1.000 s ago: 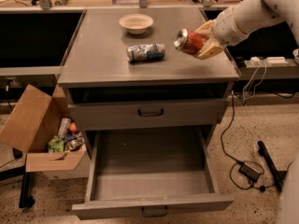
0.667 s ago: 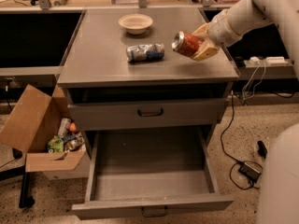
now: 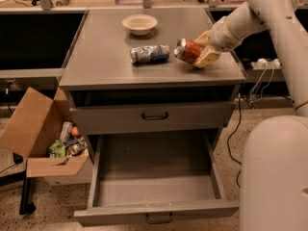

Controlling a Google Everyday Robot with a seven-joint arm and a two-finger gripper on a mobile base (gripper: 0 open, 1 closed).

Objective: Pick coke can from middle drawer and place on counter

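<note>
**Coke can out of drawer, being released tilted over counter**

Middle drawer (image 3: 154,179) stands open at near centre, floor bare. On the counter (image 3: 103,57), a silver-and-blue can (image 3: 149,54) lies on its side, just left of the coke can (image 3: 186,50). Coke can is tilted over the counter's right part; contact with the top not discernible. Gripper (image 3: 197,53) comes in from the right, fingers opening around the can.

Risk: released at this tilt, the can may topple and roll into its neighbour or off the near edge.
</note>
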